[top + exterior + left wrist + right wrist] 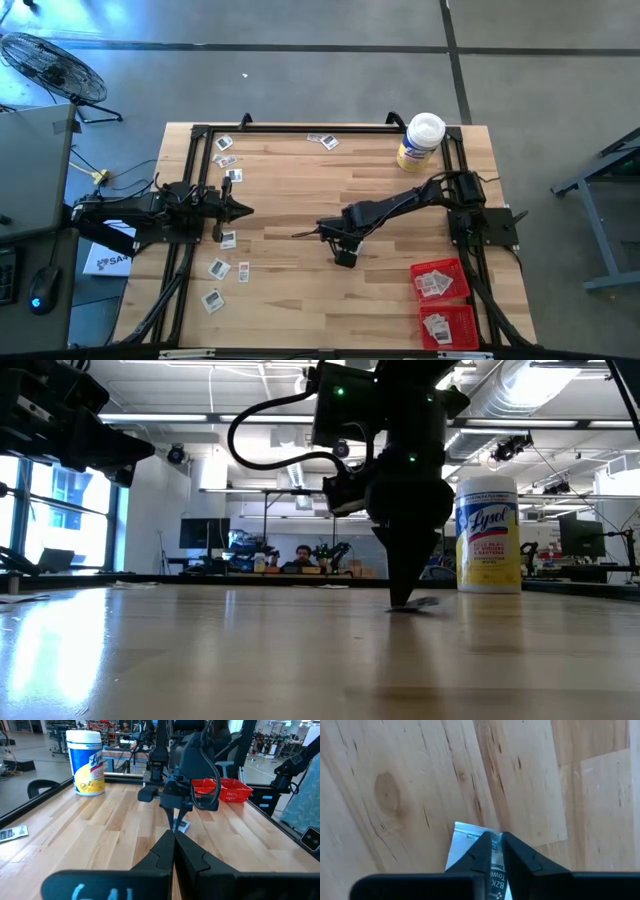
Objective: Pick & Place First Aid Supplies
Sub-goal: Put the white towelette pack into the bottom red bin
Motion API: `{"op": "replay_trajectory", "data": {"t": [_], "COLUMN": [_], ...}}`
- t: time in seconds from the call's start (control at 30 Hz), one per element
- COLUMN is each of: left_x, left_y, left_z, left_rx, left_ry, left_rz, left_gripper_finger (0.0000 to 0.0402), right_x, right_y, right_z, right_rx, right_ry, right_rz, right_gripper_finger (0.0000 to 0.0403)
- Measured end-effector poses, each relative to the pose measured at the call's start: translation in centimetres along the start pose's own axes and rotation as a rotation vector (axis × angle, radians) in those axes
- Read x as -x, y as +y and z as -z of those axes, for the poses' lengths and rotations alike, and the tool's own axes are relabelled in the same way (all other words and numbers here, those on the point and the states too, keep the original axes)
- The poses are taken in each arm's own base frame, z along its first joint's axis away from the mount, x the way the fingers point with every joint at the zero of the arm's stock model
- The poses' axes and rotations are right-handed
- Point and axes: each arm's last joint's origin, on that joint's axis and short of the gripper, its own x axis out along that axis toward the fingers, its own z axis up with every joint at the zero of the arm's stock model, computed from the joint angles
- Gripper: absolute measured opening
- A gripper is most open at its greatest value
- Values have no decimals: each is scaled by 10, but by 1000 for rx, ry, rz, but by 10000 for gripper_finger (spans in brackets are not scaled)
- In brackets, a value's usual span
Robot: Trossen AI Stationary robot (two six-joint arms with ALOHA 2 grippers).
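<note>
Small white packets with dark print lie flat on the wooden table, several along its left side (226, 160) (218, 267) and two near the far edge (322, 140). My right gripper (345, 255) stands near the table's middle, pointing straight down, shut on one packet (462, 845), which also shows in the low view (418, 602). My left gripper (240, 210) hovers level over the left side, shut and holding nothing, pointing toward the right arm (174, 840). Other packets lie in the two red trays (440, 280) (448, 325). My right gripper pinches the packet between its two fingers (480, 851), near one edge (494, 839) of the packet. The fingers come from above, pointing down. The packet lies on the table under the fingertips, with its free end (430, 600) slightly raised.
A yellowish wipes jar with a white lid (420, 140) stands near the far right corner. The two red trays sit at the near right corner. Black frame rails (190, 180) run along the table's left, far and right edges. Bare wood (300, 180) lies between the arms.
</note>
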Motion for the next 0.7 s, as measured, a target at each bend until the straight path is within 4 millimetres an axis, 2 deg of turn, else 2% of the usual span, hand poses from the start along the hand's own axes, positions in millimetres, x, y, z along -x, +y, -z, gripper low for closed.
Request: {"op": "replay_trajectory", "data": {"t": [0.13,0.3,0.43,0.53,0.7], "left_x": [0,0,0,0,0], "left_y": [0,0,0,0,0], "left_z": [0,0,0,0,0], "left_rx": [0,0,0,0,0], "left_ry": [0,0,0,0,0], "left_rz": [1,0,0,0,0], "left_gripper_finger": [1,1,1,1,1], "right_x": [1,14,34,62,87], "right_y": [0,1,0,3,16], "right_z": [0,-5,-2,0,21], "right_rx": [-6,-11,-41,-64,-88], "right_ry": [3,3,-6,-60,-32], "right_rz": [2,9,14,-19,-49], "right_gripper_finger": [6,5,1,1,1]}}
